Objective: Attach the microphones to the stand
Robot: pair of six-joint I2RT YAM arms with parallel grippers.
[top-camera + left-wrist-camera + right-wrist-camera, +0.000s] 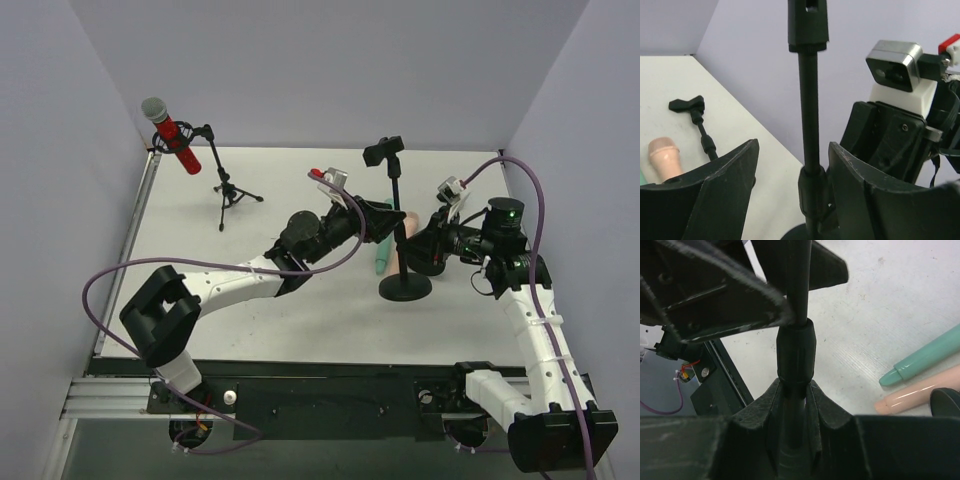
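Right gripper (795, 390) tight on stand pole (796, 352) (peach-pink microphone (920, 392) just beside)

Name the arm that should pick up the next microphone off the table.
Probably right. The right arm has its jaws shut on the stand pole, holding it. The left arm has open jaws around that pole, closing on it, with the mint-green microphone and peach-pink microphone lying close by.

From where I'm standing above the bench, the left arm's fingers (385, 216) and the stand (405, 288) hide most of the green microphone (381, 263) and pink microphone (399, 234), and the right wrist view cuts both off at its edge.
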